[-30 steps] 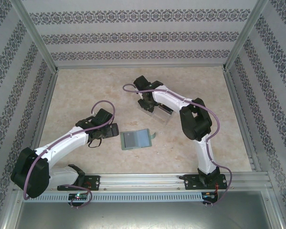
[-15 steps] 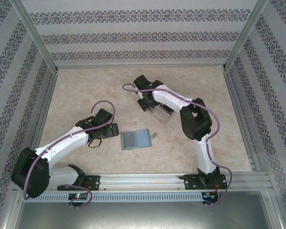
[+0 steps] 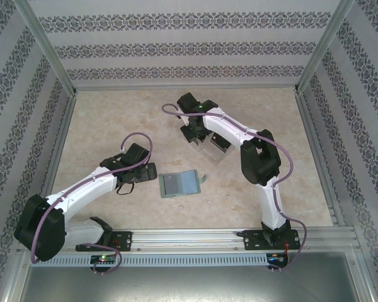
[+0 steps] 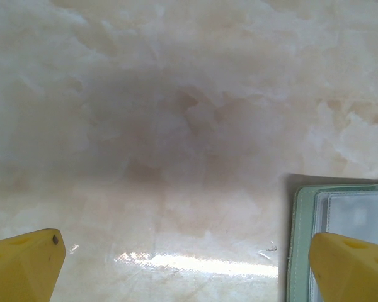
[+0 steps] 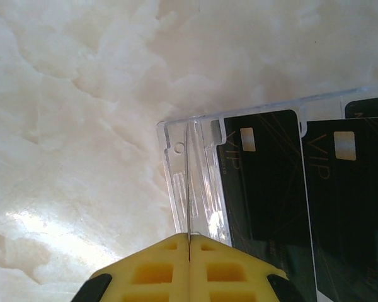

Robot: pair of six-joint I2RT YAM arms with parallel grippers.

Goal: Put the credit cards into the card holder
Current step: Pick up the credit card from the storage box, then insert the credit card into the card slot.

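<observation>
The clear rack (image 5: 201, 176) holds black cards (image 5: 261, 182); the green wallet (image 3: 179, 184) lies open.

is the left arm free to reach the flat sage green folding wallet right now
Probably yes: the open left gripper hangs just beside the sage green wallet with bare marble-look table between, and the right gripper is off at the clear acrylic rack.

Worktop (image 3: 113, 119): marbled beige
Card holder (image 3: 179, 184): open, centre, toward near edge
Clear rack (image 5: 198, 165): about centre, beyond the card holder
</observation>
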